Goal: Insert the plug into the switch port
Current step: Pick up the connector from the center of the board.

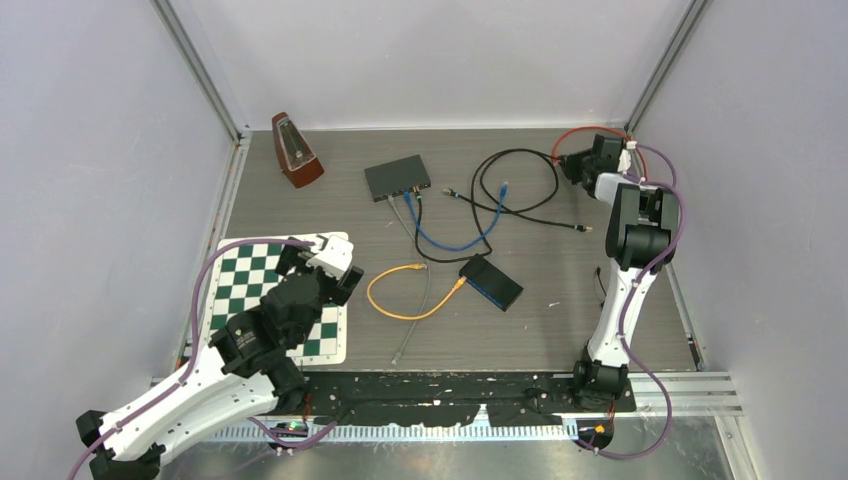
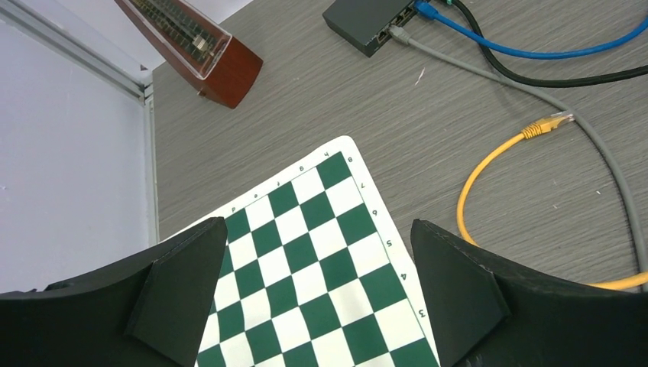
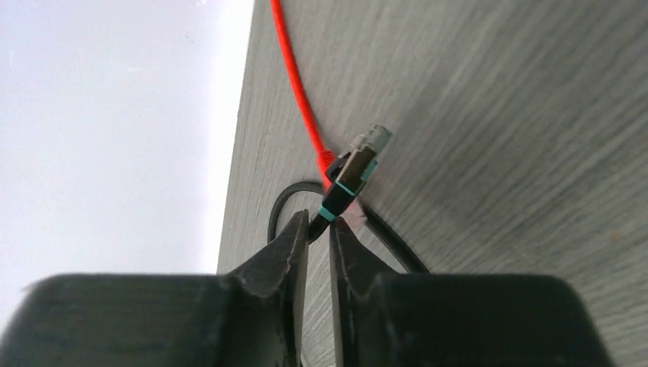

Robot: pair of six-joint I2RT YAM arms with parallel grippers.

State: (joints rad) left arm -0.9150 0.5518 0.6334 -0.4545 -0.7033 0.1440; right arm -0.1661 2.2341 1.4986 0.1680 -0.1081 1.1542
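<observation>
The plug (image 3: 355,172), black with a teal band and a clear tip, is lifted just off the table at the far right corner. My right gripper (image 3: 319,223) is shut on the black boot right behind it, fingertips nearly together. In the top view that gripper (image 1: 580,162) sits by the red cable (image 1: 585,131), and the plug itself is hidden there. The switch (image 1: 397,177), a dark box with blue, grey and black cables plugged in, lies at the back centre, its ports (image 2: 382,30) facing the near side. My left gripper (image 2: 317,223) hangs open over the chessboard (image 2: 306,252), holding nothing.
A wooden metronome (image 1: 296,150) stands at the back left. A second black box (image 1: 490,280) with a yellow cable (image 1: 400,300) lies mid-table. Black and blue cables loop between the switch and the right arm. A red cable (image 3: 298,92) runs along the table's edge.
</observation>
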